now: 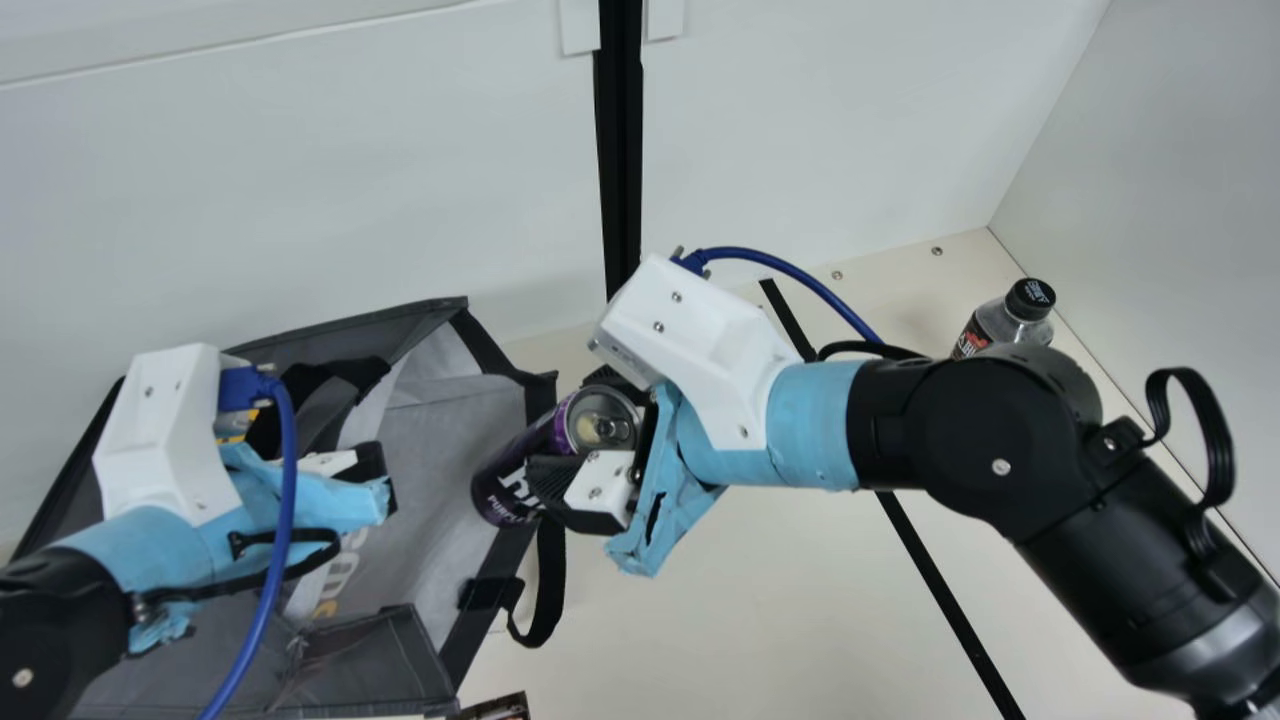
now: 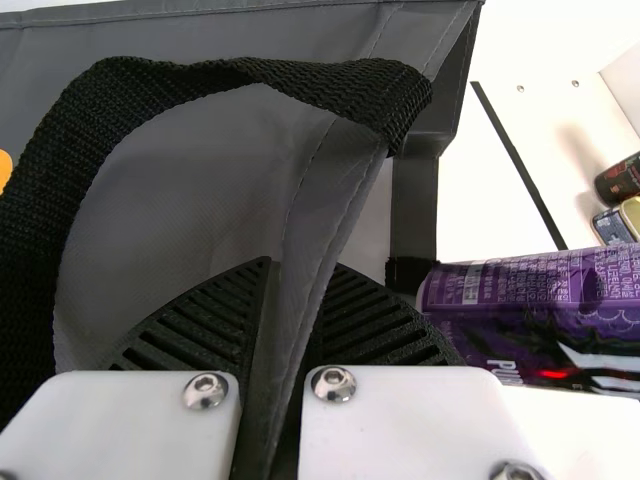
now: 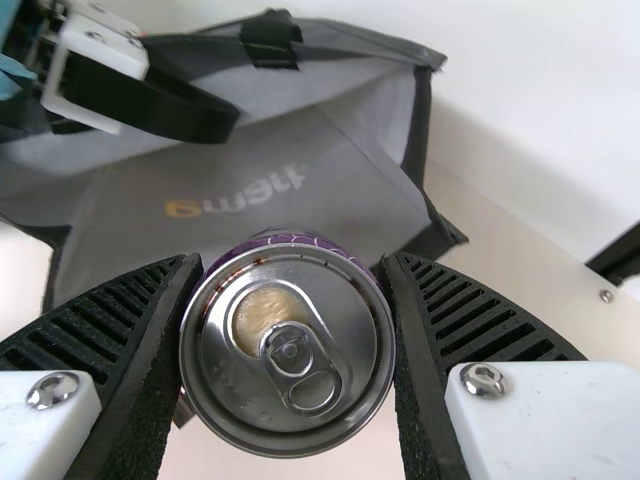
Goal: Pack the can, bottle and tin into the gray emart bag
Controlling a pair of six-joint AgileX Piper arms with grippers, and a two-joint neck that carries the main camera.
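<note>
Robot's two grippers at an open gray bag, one pinching its cloth, the other holding a purple can at its side

The gray bag [image 1: 430, 420] stands open on the cream table [image 1: 800, 620], at the left of the main view; the left gripper [image 1: 378, 478] is at the bag, and in the left wrist view its ribbed fingers [image 2: 215, 315] are pressed together on a fold of the bag's gray cloth, with a wide black strap [image 2: 75, 180] looping beside them.

The right gripper [image 1: 575, 432] is at the bag's right side; its jaws pinch the purple can [image 1: 600, 420] between them, one on each side, near the pull-tab end; the can is tilted, and its other end overlaps the bag's side edge in the main view; whether it touches the cloth, I cannot tell.

The clear bottle [image 1: 1015, 318], with a black cap and a dark label, is well apart from the bag, on the right part of the table near the wall [image 1: 1190, 200], its lower part hidden by the right arm; the tin [image 2: 628, 218], with a gold-colored rim, is on the table in the left wrist view, cut off by the view's edge; a black stripe [image 1: 940, 600] runs along the table; at the bottom edge of the main view, a dark, cropped object [image 1: 498, 708] is too little visible to name.
</note>
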